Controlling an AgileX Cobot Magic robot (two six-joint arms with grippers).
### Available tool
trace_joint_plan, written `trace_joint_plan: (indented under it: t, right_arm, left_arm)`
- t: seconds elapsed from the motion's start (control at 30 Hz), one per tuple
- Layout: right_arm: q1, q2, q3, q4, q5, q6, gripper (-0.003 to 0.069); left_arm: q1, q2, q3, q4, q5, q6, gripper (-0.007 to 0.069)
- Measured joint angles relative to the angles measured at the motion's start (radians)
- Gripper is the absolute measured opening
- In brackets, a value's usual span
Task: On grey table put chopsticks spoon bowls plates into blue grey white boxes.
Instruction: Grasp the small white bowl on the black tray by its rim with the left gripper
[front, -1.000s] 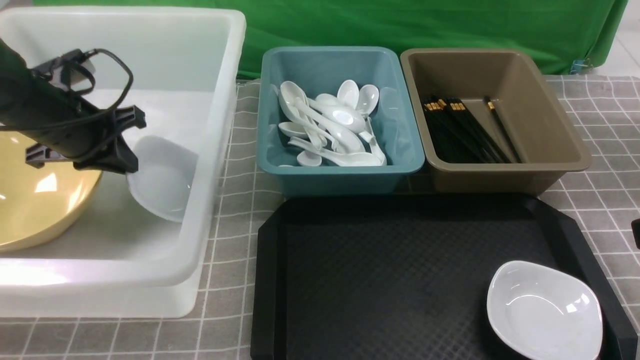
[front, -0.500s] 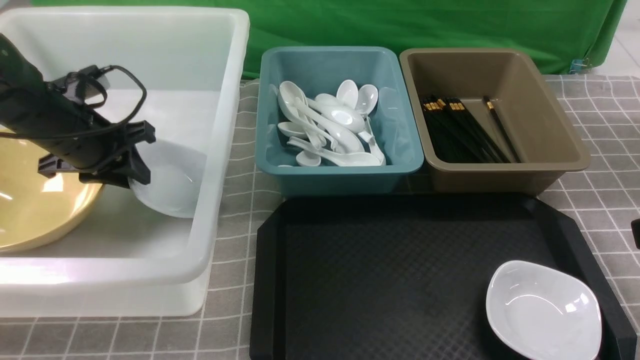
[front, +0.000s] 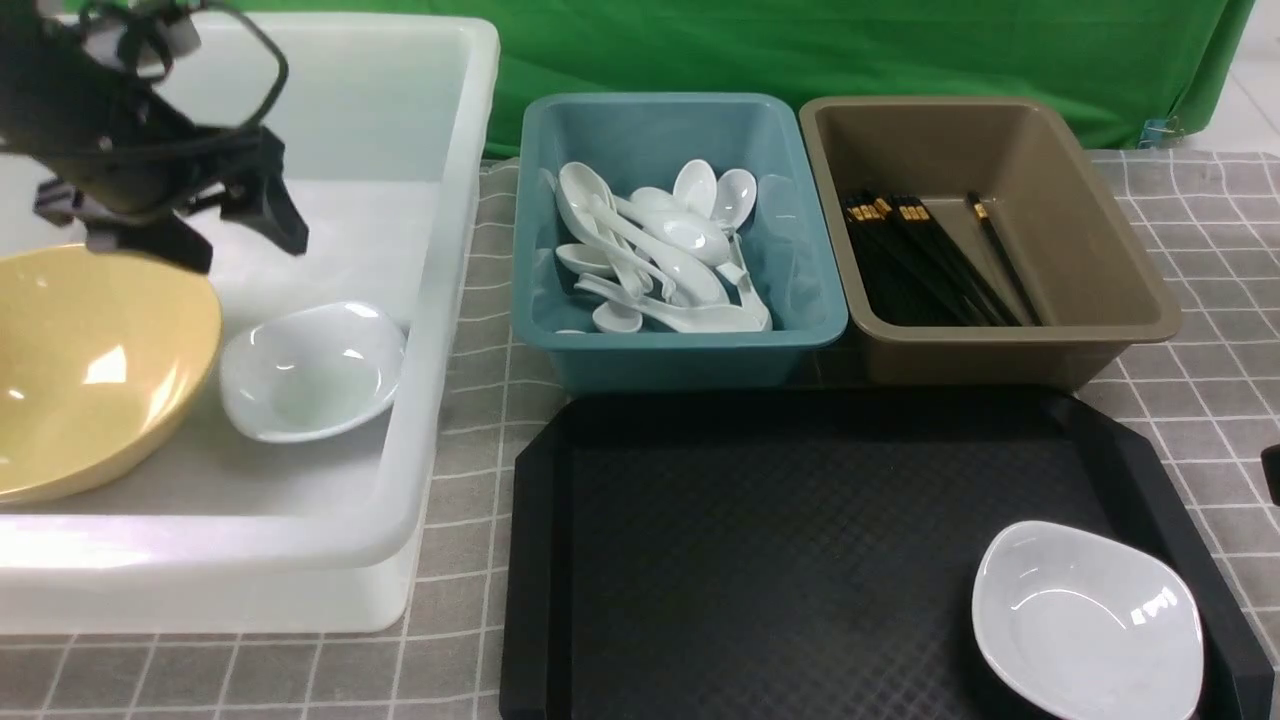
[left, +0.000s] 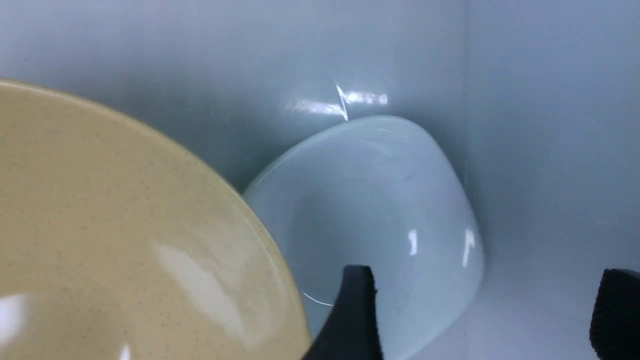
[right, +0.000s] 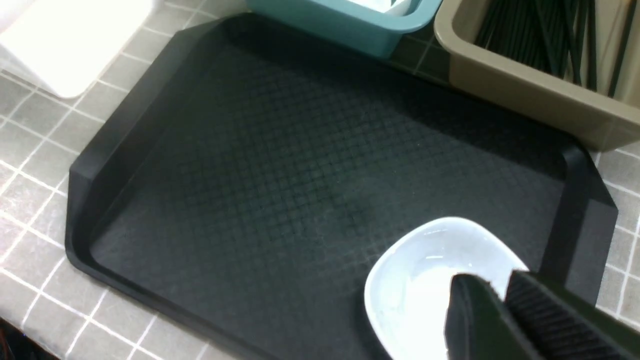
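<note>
The left fingers (front: 268, 205), released, hang above a plate (front: 310, 370) beside the yellow bowl (front: 90, 370) in the white tub (front: 445, 260) at the left edge of the desk (front: 455, 480); the right fingers (right: 475, 320), clenched on nothing, overhang the second plate (right: 415, 280) on the tray (right: 250, 150).

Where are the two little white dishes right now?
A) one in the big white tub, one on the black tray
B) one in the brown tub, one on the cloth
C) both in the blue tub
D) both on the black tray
A: the first dish lies in the white tub beside the yellow bowl; the second dish sits on the black tray.
</note>
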Motion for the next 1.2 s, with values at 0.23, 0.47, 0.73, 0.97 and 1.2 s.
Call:
trace_joint_plan:
  t: [0.23, 0.47, 0.73, 0.97, 1.2]
  right_arm:
    - [0.0, 0.0, -0.009, -0.002, 0.034, -0.017, 0.0104]
    - [0.0, 0.0, -0.071, -0.027, 0.121, -0.022, 0.0103]
    - [0.0, -0.006, -0.125, -0.112, 0.25, -0.021, 0.0099]
    - [0.0, -0.079, -0.126, -0.143, 0.259, -0.001, 0.0006]
    - [0.0, -0.202, -0.128, -0.166, 0.263, 0.032, -0.0001]
  left_arm:
    - [-0.007, -0.022, -0.1, -0.091, 0.114, -0.028, 0.0348]
    - [-0.129, -0.067, -0.099, -0.089, 0.12, -0.08, 0.0022]
    - [-0.496, -0.041, -0.047, -0.103, 0.12, -0.147, 0.0021]
    - [-0.732, 0.113, -0.087, -0.113, 0.063, -0.234, 0.0157]
    - [-0.863, 0.31, -0.231, -0.146, -0.024, -0.263, 0.0384]
